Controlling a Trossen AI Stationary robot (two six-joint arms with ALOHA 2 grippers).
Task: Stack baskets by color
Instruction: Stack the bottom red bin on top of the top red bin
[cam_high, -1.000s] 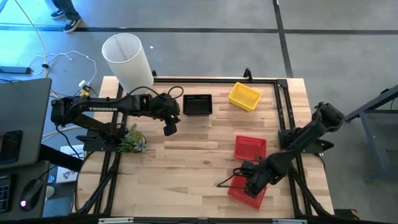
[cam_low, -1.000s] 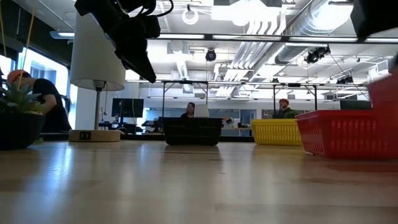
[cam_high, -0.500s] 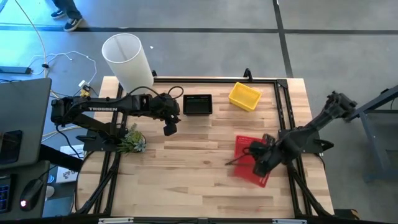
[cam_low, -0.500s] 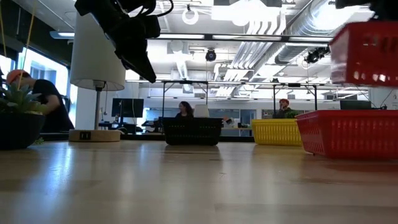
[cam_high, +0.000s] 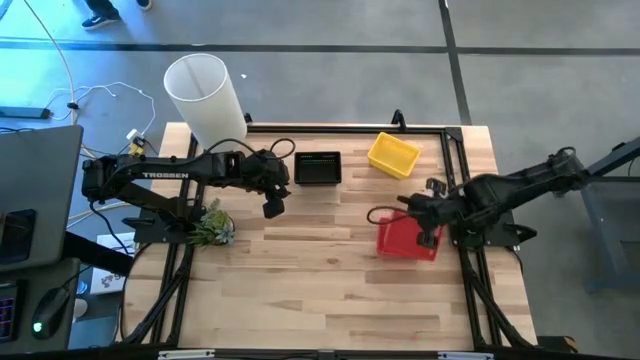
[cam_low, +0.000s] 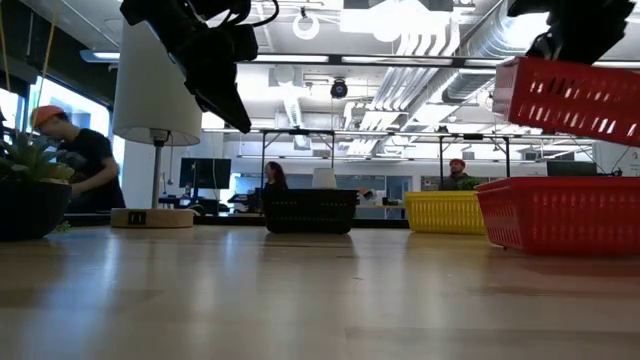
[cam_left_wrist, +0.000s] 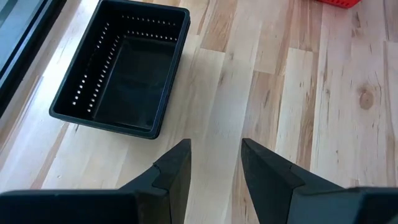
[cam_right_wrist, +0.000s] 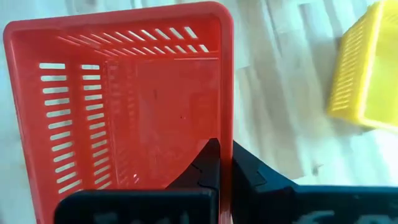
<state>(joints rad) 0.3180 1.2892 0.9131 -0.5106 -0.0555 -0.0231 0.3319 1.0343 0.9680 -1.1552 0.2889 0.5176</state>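
One red basket (cam_low: 568, 96) hangs tilted in the air, and my right gripper (cam_right_wrist: 224, 167) is shut on it. It hovers above a second red basket (cam_low: 558, 212), whose base rests on the table at the right. In the high view the lifted basket (cam_high: 408, 240) covers most of the lower one. A yellow basket (cam_high: 393, 154) and a black basket (cam_high: 318, 168) sit near the far edge. My left gripper (cam_left_wrist: 214, 163) is open above the table, just near of the black basket (cam_left_wrist: 121, 68). My right gripper pinches one side wall of the lifted red basket at its rim (cam_right_wrist: 226, 127), with one finger inside the basket and one outside. The fingers come slanting down from above. The basket is clear of the table, open side up and tilted.
A tall white cylinder lamp (cam_high: 205, 92) stands at the far left corner, and a small plant (cam_high: 212, 226) stands by the left arm. A dark metal frame (cam_high: 455, 170) runs along the table's far and right sides. People sit in the room beyond.
My right gripper has carried the red basket up from the near right of the table and toward the far edge. It has rolled on the way. The basket now hangs over the other red basket, which has stayed in place.
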